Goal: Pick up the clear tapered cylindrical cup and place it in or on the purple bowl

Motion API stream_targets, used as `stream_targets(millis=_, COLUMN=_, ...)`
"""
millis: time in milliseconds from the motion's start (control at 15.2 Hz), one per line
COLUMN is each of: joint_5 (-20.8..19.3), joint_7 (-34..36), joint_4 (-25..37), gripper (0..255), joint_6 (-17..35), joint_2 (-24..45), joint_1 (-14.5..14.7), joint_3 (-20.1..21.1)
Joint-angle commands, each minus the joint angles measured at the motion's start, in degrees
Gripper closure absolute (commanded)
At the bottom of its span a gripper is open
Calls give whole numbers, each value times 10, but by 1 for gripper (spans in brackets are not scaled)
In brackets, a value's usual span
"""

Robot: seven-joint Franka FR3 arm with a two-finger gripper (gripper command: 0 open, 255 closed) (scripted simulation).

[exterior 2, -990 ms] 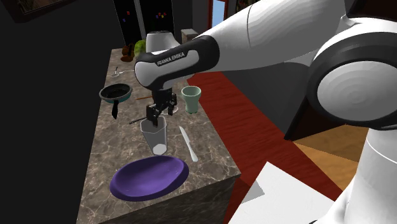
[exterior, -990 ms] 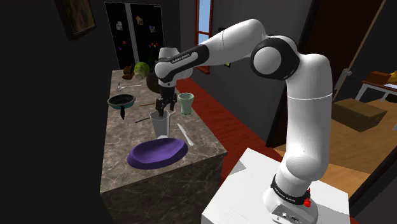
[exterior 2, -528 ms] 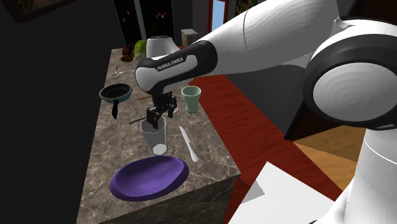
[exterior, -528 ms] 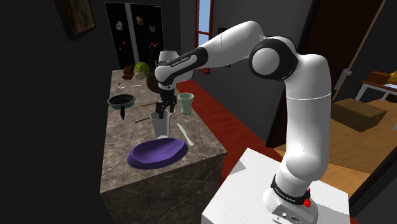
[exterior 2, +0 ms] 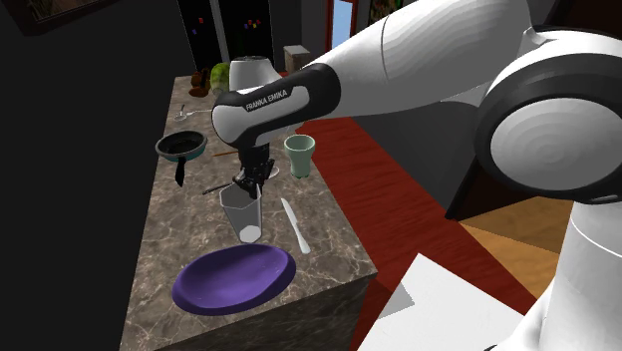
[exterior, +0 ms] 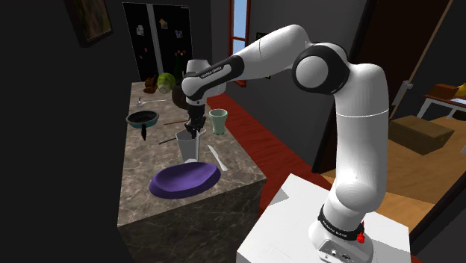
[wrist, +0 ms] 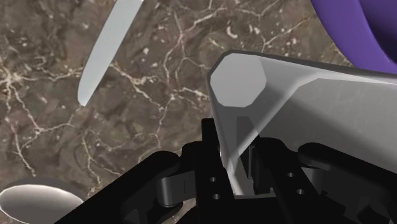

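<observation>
Firmly clamped on the wall of the clear tapered cup (exterior: 187, 148), black gripper (exterior: 193, 132), one finger inside, one outside, cup upright on marble counter (exterior: 138, 161), purple bowl (exterior: 184, 180) at its six o'clock in the shoulder view, white knife (exterior: 216, 157) at four o'clock.

The gripper (wrist: 236, 175) apparently pinches the clear cup (wrist: 318, 108) by its wall above the marble counter (wrist: 159, 108).

One clear cup (exterior: 187, 147), one green cup (exterior: 217, 121), one purple bowl (exterior: 184, 180), one pan (exterior: 142, 117), one knife (exterior: 216, 157)
</observation>
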Motion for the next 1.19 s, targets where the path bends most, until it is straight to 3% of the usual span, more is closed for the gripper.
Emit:
stream_targets(millis=0, joint_5=0, joint_7=0, joint_4=0, gripper=255, joint_6=0, joint_2=0, joint_1=0, joint_3=0)
stream_targets(millis=198, joint_5=0, joint_7=0, joint_4=0, gripper=255, joint_6=0, joint_2=0, joint_1=0, joint_3=0)
stream_targets(millis=1122, joint_5=-4, joint_7=10, joint_4=67, gripper=255, joint_6=-96, joint_2=-29, joint_1=-1, joint_3=-1)
